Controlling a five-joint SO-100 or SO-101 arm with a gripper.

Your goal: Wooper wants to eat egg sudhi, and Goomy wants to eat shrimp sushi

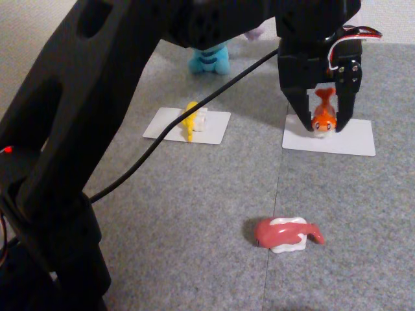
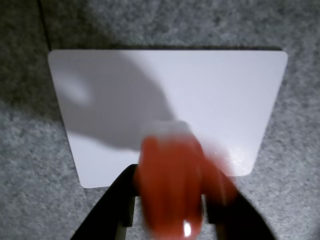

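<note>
Two white cards lie on the grey carpet, and your gripper [image 1: 322,126] stands over the right-hand one [image 1: 353,139] with the shrimp sushi [image 1: 323,116] pinched between its fingers.

You see in the fixed view that the jaws are narrowed onto the orange toy, whose white base sits at or just above that card; contact with the card cannot be told. Left of that card, the other card [image 1: 217,126] carries the egg sudhi [image 1: 192,119]; behind that one stands Wooper [image 1: 209,59], mostly hidden by the arm. A pinkish-red sushi toy [image 1: 286,234] lies well nearer the camera than the right card. Your wrist view adds the card [image 2: 215,90] from above, with the blurred shrimp sushi [image 2: 170,192] over its near edge.
</note>
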